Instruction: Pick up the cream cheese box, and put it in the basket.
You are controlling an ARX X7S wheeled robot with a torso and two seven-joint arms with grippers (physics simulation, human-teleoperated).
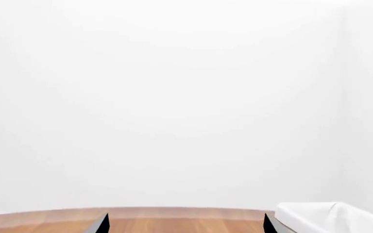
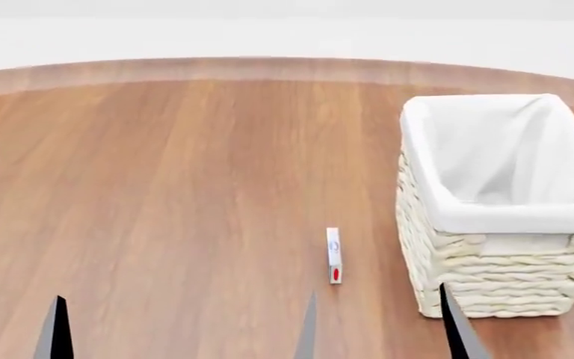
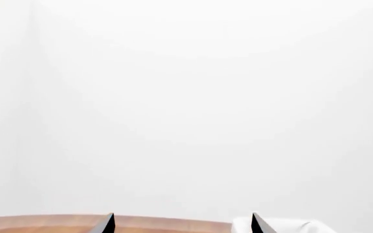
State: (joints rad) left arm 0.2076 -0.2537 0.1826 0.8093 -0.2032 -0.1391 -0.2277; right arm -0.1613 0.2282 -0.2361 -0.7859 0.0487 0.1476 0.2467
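Head view first: the cream cheese box [image 2: 334, 256] lies flat on the wooden table [image 2: 167, 194], just beside the wicker basket [image 2: 496, 262], at the basket's 9 o'clock and apart from it. Fingertips poke up at 6 o'clock: one of the left gripper's, and the right gripper [image 2: 379, 329] with its jaws spread wide and empty, the box just ahead of them. I judge a straight descent over the thin carton, pinching its narrow sides, works best, keeping clear of the basket wall. Open tabletop spreads toward 9 and 12 o'clock.

Left wrist view: the left gripper [image 1: 186, 223] stands wide and empty; the table edge and the basket's cloth lining [image 1: 322, 216] show.

Right wrist view: wide fingertips, table edge, lining corner.
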